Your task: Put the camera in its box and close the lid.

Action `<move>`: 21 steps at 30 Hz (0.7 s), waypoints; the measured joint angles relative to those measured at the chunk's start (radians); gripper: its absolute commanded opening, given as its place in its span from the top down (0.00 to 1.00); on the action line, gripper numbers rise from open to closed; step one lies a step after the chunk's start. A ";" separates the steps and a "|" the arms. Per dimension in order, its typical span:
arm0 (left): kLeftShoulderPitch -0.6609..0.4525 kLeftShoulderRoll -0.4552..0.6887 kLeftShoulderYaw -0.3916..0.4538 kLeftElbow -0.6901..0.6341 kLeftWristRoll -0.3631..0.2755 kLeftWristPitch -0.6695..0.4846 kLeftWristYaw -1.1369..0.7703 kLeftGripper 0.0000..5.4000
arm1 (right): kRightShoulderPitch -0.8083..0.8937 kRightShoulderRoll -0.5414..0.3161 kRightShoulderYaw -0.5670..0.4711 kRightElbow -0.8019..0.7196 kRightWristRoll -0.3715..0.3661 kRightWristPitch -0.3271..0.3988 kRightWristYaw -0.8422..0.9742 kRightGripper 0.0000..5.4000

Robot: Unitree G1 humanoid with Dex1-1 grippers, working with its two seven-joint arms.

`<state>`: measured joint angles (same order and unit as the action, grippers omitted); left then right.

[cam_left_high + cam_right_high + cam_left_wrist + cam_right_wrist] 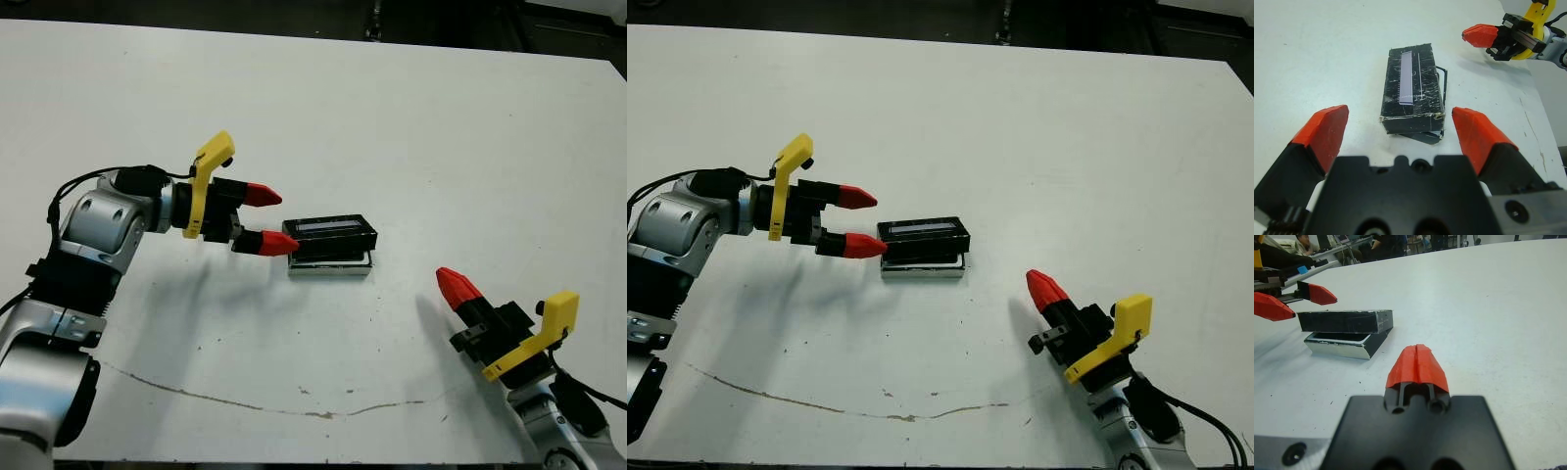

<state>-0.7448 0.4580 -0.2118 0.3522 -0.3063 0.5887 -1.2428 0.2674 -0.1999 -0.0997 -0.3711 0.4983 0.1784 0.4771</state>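
A thin brown crack [245,403] crosses the white table [441,127].

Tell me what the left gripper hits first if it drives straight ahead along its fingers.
Most likely the lid, which sits askew on the box straight ahead of the open left gripper. Its near end lies between the fingers' lines; whether the fingers pass above it is unclear.

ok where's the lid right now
The lid sits near the table's middle, resting askew on top of the box, just beyond the left gripper's open fingers.
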 measured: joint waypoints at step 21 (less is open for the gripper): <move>0.000 -0.023 -0.029 0.001 0.001 -0.005 -0.001 0.00 | 0.005 0.000 0.000 0.000 0.004 -0.008 -0.009 1.00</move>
<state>-0.7447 0.4355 -0.2411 0.3537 -0.3054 0.5834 -1.2434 0.2724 -0.1995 -0.0999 -0.3707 0.5019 0.1700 0.4681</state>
